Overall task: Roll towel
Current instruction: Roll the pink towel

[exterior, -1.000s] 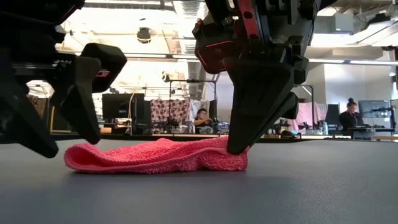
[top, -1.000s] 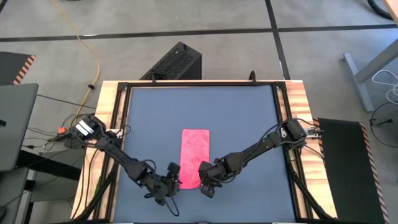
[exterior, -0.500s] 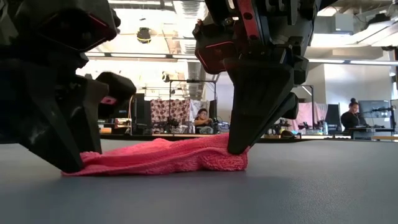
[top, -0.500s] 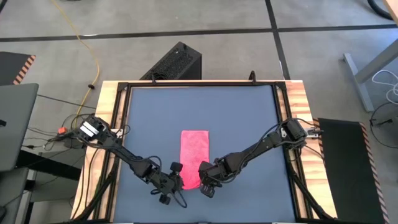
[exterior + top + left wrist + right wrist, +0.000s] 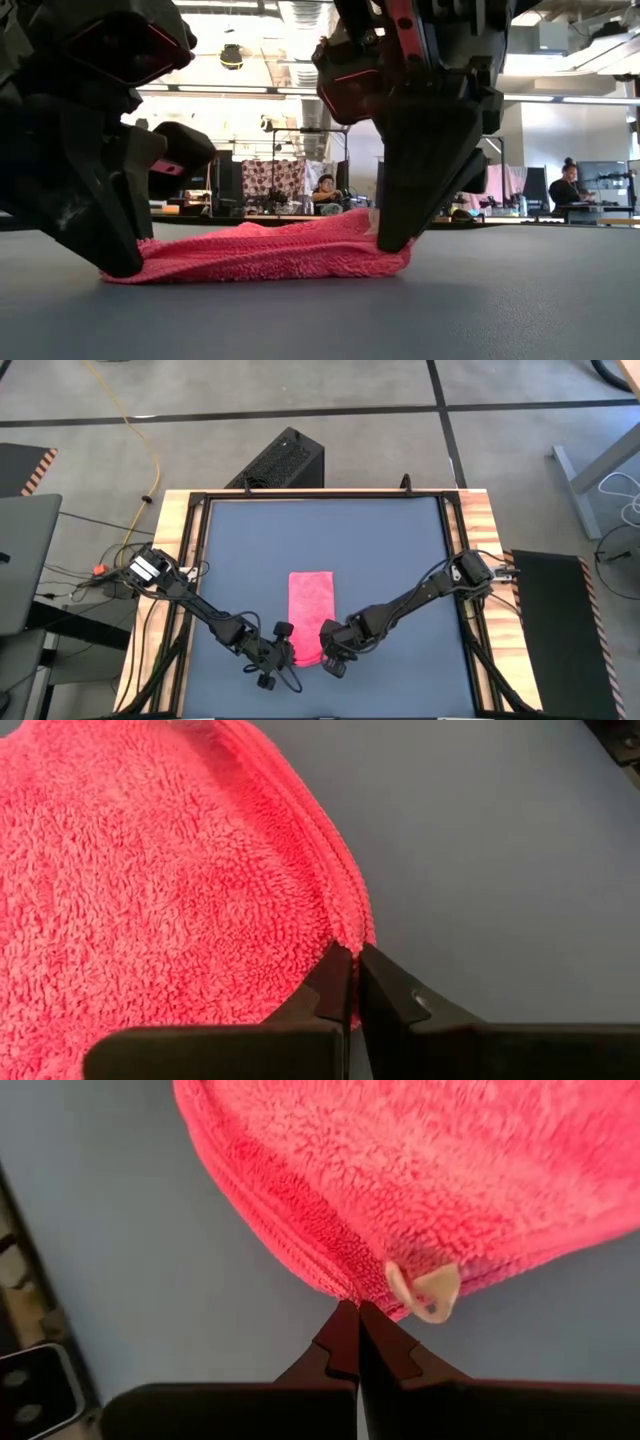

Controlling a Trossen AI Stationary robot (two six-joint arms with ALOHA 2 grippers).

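Both arms are dark, slender and multi-jointed, with thin black cables trailing along their links. The left arm [image 5: 190,605] carries a white label near its base. Each gripper housing shows red-lit panels. The fingers [image 5: 335,985] are matt black, tapering to narrow wedge tips.

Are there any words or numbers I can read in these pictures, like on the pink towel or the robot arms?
None can be read anywhere.
The towel is plain pink; the small pale tag at its edge looks blank.
A white label on the left arm near its base: too small to read.
The left gripper and right gripper, each shut on a near corner of the towel, show no markings.
The dark mat: no print.
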